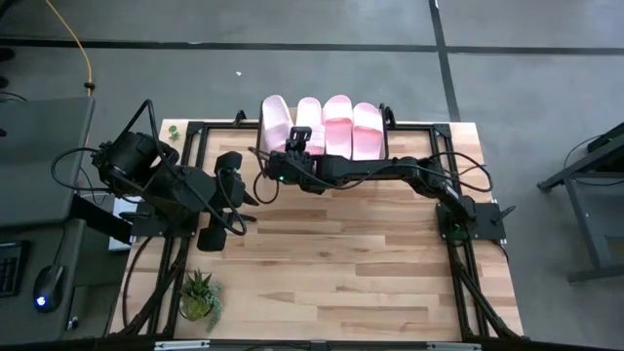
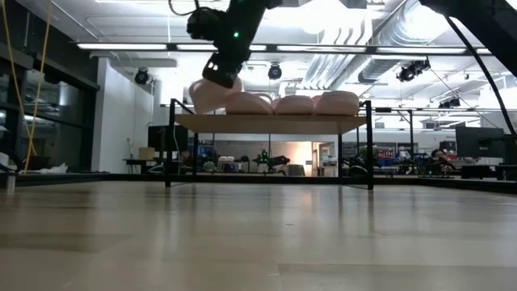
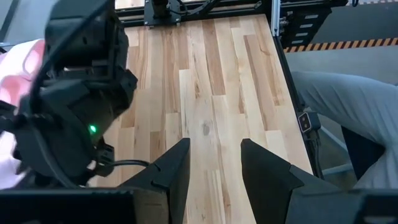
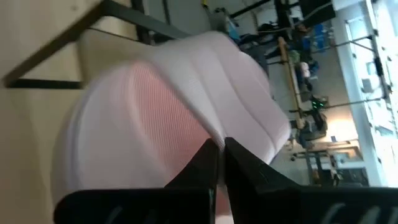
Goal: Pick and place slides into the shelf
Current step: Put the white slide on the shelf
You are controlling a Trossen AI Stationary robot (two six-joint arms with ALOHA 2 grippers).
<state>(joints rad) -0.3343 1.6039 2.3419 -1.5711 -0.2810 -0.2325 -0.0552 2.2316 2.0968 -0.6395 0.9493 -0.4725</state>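
The left gripper [image 3: 214, 165] waits over bare table [image 1: 341, 263] near the front-left, fingers parted with nothing between them. Farther back, the right gripper [image 1: 295, 142] pinches the leftmost slide [image 1: 274, 124] – fingers nearly closed on its strap (last of four) – on the shelf [image 2: 266, 123]. Placing looks almost finished; next comes letting go and lifting clear without dragging it off.

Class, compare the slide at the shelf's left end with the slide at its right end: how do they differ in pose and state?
1. The leftmost slide is held by the right pincer, shut on it; the rightmost slide is touched by no pincer.
2. The leftmost slide looks tilted, one end raised in the low view; the rightmost slide lies flat on the shelf.
Both are pale pink with ribbed straps.
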